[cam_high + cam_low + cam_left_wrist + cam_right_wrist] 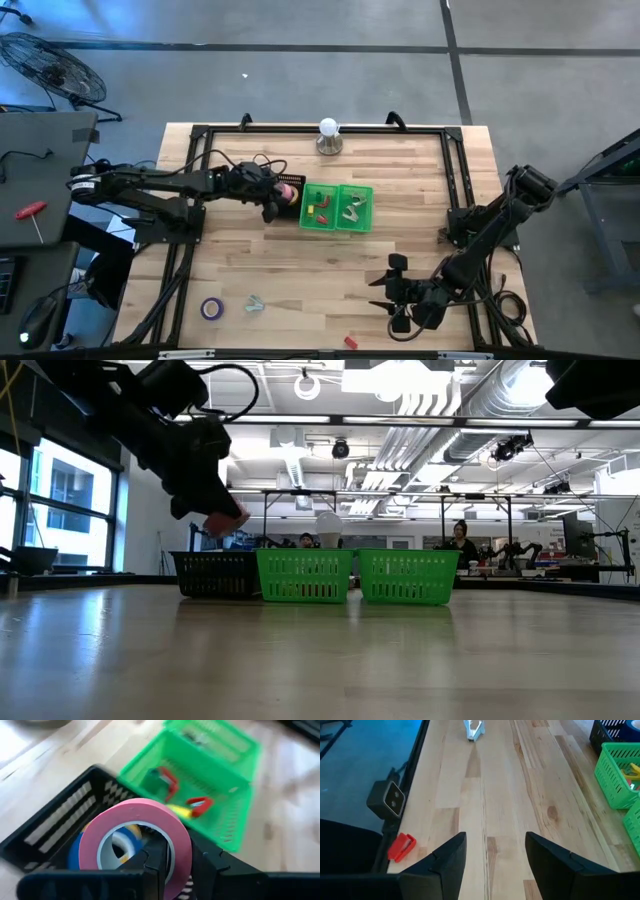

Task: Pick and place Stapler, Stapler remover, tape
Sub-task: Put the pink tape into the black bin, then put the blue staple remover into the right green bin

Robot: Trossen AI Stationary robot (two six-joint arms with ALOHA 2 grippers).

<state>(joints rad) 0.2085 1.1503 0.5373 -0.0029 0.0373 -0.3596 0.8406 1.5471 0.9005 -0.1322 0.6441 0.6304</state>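
Observation:
My left gripper [279, 198] [180, 852] hangs over the black basket [291, 186] [60, 820], shut on the pink tape roll [289, 194] [135, 837] [224, 520]. Blue tape [76, 854] and yellow tape [133, 828] lie in that basket. The purple tape roll [211, 308] lies flat near the table's near edge, with a pale staple remover [254, 304] [474, 729] beside it. A red staple remover [350, 342] [401, 846] lies at the near edge. My right gripper [388, 296] [495, 845] waits open at the near right, well above bare wood. My left gripper pinches the pink roll's wall [176, 845], one finger [156, 862] inside the hollow centre and the other [210, 865] outside. The roll is lifted clear, standing on edge above the black basket's rim, as the low view shows.
Two green baskets [320, 207] [356, 208] stand right of the black one; the nearer one [200, 795] holds red and yellow small things. A white bulb-like lamp [328, 135] stands at the far edge. A black frame rail [460, 190] runs around the table.

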